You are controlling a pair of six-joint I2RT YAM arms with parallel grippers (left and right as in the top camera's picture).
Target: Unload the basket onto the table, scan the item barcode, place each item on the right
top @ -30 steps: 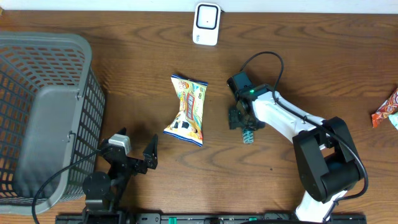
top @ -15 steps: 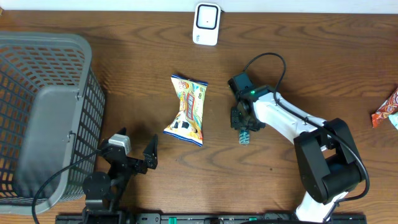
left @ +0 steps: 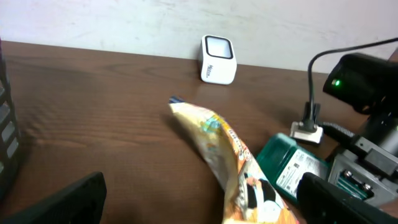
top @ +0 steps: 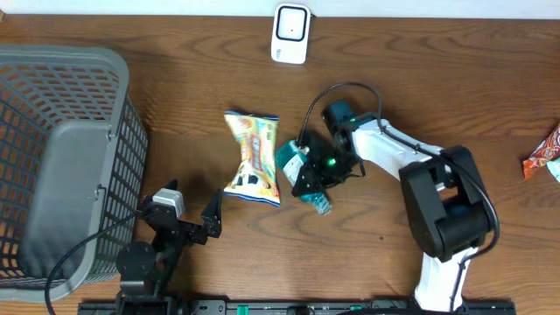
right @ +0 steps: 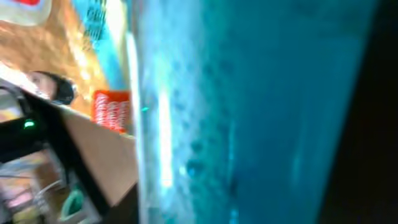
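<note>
The right claw point(top: 304, 179) lies on its side just beside the snack bag point(top: 251, 157), at the bag's 3 o'clock. It grips the teal item, not the bag. The left claw point(top: 192, 208), at the bag's 7 o'clock, is spread wide and holds nothing. The bag lies mid-desk point(top: 175, 96), with the white scanner point(top: 290, 33) at its 1 o'clock.

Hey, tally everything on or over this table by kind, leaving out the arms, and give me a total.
Snack packets: 2 (yellow bag, red wrapper at the right edge)
Teal item: 1
Barcode scanner: 1
Gray basket: 1
Total: 5
</note>
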